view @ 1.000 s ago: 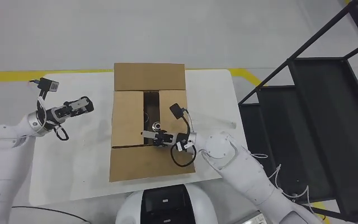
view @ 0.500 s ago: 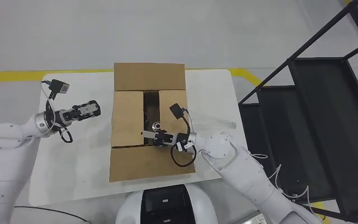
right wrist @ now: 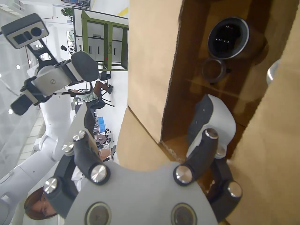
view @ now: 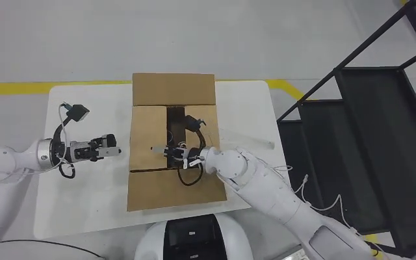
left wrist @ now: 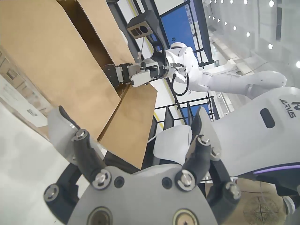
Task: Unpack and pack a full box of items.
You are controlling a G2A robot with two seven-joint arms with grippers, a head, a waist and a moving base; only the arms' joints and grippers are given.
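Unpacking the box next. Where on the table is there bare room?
Widest bare patch: the table left of the box, toward the near corner; the left gripper hangs over part. A narrower strip lies right of the box. The slot between the flaps is crowded by the right gripper and a dark cup.

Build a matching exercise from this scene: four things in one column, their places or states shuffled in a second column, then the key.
Column one
1. left gripper
2. right gripper
3. dark round metal-rimmed cup
4. brown cardboard box

Column two
A. down inside the box
B. open, over the white table beside the box
C. open, at the gap between the box's top flaps
D. standing on the table, top flaps partly open

Pairs: 1-B, 2-C, 3-A, 4-D
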